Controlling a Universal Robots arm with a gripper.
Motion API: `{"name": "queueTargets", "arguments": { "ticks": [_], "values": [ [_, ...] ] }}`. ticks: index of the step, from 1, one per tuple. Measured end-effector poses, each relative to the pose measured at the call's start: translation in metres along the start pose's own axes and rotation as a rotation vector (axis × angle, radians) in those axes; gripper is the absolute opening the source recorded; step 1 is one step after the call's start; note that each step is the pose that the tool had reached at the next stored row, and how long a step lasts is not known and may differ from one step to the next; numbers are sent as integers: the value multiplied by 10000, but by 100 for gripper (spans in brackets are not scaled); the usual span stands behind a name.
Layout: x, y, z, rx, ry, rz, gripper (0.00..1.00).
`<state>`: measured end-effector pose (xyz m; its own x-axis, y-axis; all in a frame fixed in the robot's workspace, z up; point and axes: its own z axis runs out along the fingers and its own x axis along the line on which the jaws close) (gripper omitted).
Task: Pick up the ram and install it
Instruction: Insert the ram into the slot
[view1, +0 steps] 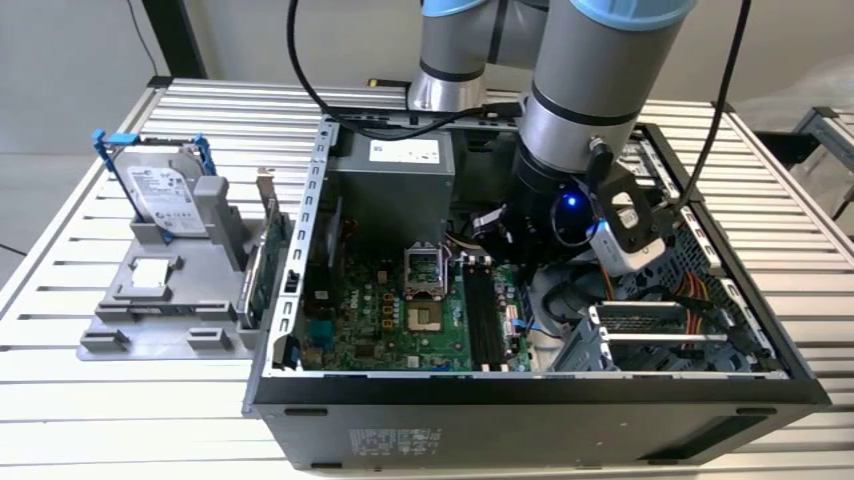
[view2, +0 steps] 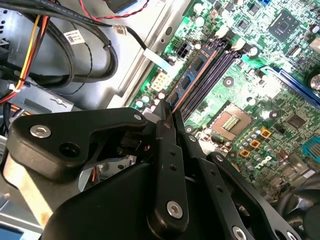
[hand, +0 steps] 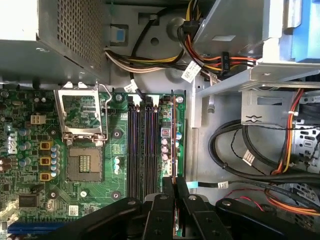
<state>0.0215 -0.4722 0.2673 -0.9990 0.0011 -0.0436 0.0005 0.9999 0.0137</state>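
Blue, thin and edge-on: the ram (view2: 192, 80), in the air beside the dark slots (hand: 140, 145) on the green motherboard (view1: 400, 320), pinched around its middle by the hand (view2: 167, 112). Black fingers (hand: 165, 205) pressed together on the stick's edge in both wrist views, with the ram (hand: 173, 142) running straight away from the fingertips along the slot row. Beside the hand, across the empty slots: the open processor socket (hand: 82, 132) with its metal frame lifted. On the hand's other side, past the board's edge: bare grey case floor (hand: 197, 145), black cables (hand: 235, 150) and red, yellow and orange wires (hand: 220, 60). Beyond the ram's far end: the perforated power supply (hand: 65, 25).

In the exterior view, arm (view1: 587, 100) reaching down into the open case (view1: 534, 390), hand low over the board's slot area. Well apart from the hand, off toward the exterior view's left on the slatted metal tabletop (view1: 80, 400): a grey holder (view1: 167, 300) carrying a silver drive (view1: 167, 195) in a blue frame, and a green card (view1: 267, 260) standing upright next to the case wall.
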Motion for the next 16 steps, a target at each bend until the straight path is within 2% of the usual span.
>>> {"name": "queueTargets", "arguments": {
  "ticks": [8, 16],
  "values": [
    [0, 0, 8, -3, -1, -1, 0],
    [4, -1, 67, -2, -1, -1, 0]
  ]
}}
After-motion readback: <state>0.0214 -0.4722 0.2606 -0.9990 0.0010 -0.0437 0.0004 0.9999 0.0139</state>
